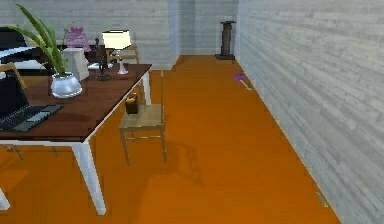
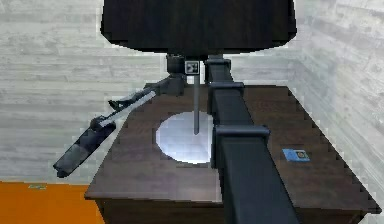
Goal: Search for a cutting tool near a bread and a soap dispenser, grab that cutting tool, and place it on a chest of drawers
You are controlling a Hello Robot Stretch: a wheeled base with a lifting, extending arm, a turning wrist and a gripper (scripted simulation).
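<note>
In the arm side view my arm (image 2: 240,150) reaches out over a dark wooden chest top (image 2: 300,125). The gripper (image 2: 112,112) points left and down from the white marker squares (image 2: 186,67). A long grey knife-like thing (image 2: 85,145) hangs at its far end, past the chest's left edge and clear of the top, so the gripper holds it. On the chest stands a lamp with a round silver base (image 2: 183,140), a thin pole and a wide black shade (image 2: 200,25).
A small blue item (image 2: 294,155) lies on the chest's right part. In the forward view a white-legged table (image 1: 85,110) carries a laptop (image 1: 20,105), a potted plant (image 1: 62,75) and a lamp (image 1: 118,45). A wooden chair (image 1: 143,122) stands beside it. Orange floor (image 1: 230,150) stretches ahead.
</note>
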